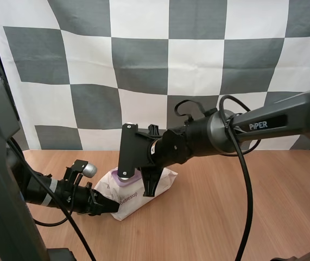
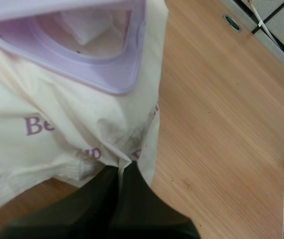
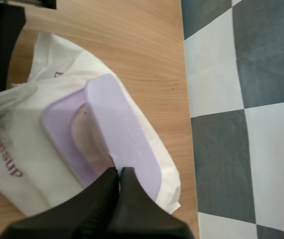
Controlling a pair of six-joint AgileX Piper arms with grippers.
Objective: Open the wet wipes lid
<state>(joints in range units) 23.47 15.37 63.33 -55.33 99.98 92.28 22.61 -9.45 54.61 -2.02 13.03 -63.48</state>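
While the left jaws are pinched shut on the crinkled end seam of the soft white wet-wipes pack (image 2: 57, 129), the right jaws are closed together on the free edge of its lilac plastic flip lid (image 3: 129, 132). That lid stands lifted off the lilac oval frame (image 2: 107, 79), and a folded white wipe (image 2: 82, 25) shows inside. The pack lies on the wooden counter (image 1: 225, 206), between the two arms

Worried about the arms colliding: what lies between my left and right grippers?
Only the wet wipes pack, as the high view shows: the left gripper pinches its near edge, and the right gripper pinches its lid from above.
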